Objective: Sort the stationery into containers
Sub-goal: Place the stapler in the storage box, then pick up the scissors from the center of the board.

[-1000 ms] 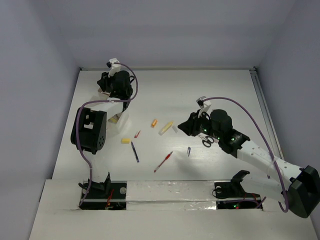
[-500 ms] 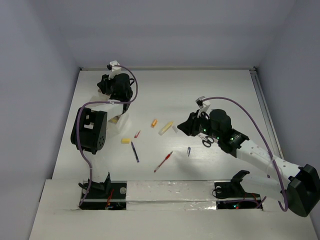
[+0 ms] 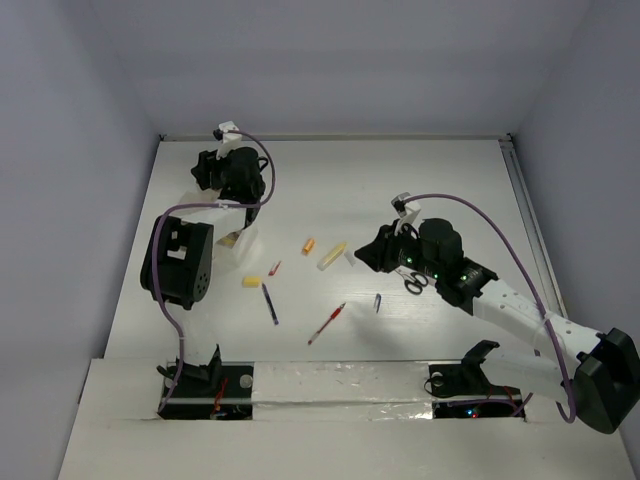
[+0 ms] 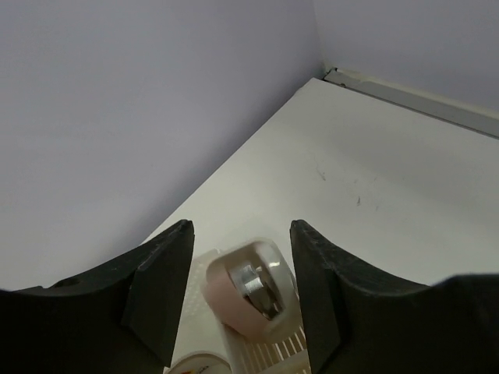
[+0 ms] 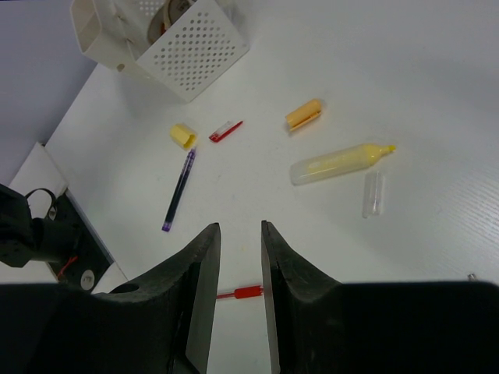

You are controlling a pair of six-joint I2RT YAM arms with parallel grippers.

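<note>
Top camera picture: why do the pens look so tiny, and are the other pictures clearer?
Top external view: the camera sits far up, so the red pen and blue pen are thin streaks, with faint shadows. Right wrist view: close, so the yellow highlighter looks sharp. Left wrist view: the left gripper fills the bottom as dark shapes with little detail.

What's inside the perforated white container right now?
A pinkish tape roll lies at the top of the container, a whitish round item beside it; anything deeper is covered.

Pink tape roll (image 4: 249, 292) in perf. box (image 5: 199, 54); pen (image 5: 179, 189), highlighter (image 5: 335, 162) loose nearby.
</note>
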